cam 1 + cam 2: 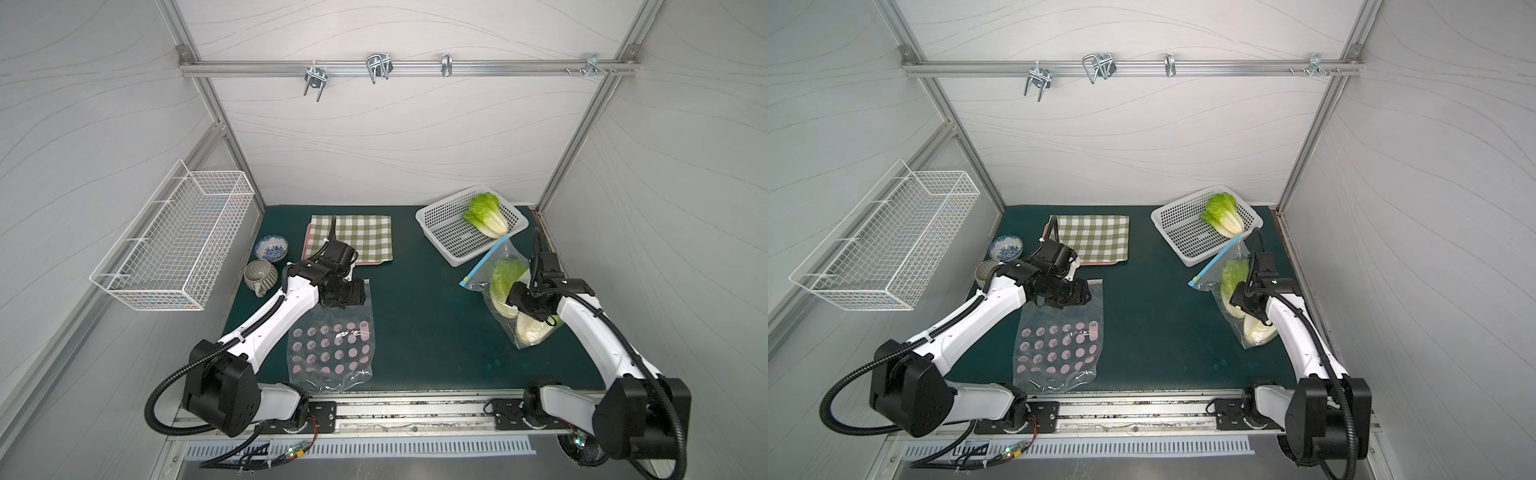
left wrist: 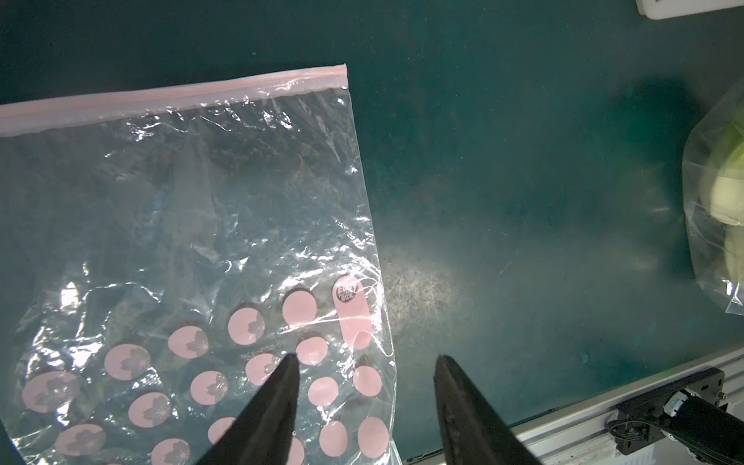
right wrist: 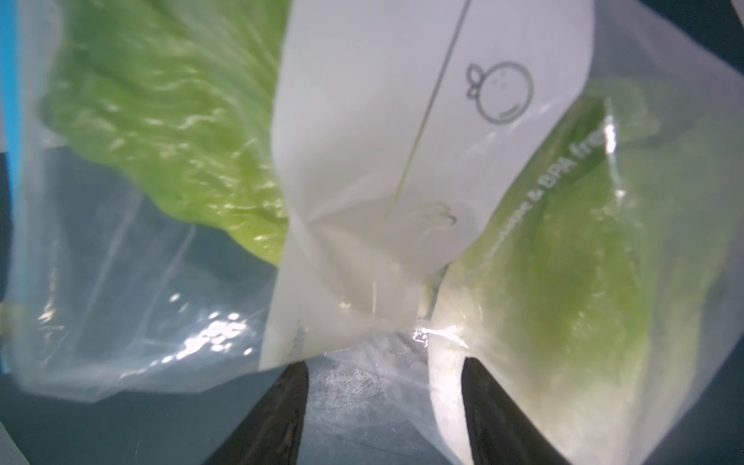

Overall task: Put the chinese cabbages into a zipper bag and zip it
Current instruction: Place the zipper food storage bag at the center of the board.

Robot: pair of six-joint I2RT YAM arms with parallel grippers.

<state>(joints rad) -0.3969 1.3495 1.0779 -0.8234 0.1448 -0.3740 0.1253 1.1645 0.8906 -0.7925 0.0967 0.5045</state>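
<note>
The right gripper (image 3: 384, 363), jaws spread and empty, could snag the clear blue-zippered plastic bag (image 3: 120, 282) just ahead of it, tipping its two green-leafed white-based cabbages (image 3: 169, 120) out.

Two cabbages (image 1: 505, 276) in bag (image 1: 500, 253), third (image 1: 486, 216) in basket (image 1: 442, 235)

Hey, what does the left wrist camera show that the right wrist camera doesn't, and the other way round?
Left wrist only: an empty pink-dotted bag lying flat, its pink zip strip, the open left claw at its edge, and the metal rail along the table. Right wrist only: the cabbage bag close up, its white label with a fruit drawing, its blue zip strip, and the open right claw. Both: that bag with the cabbages inside, and the green mat.
</note>
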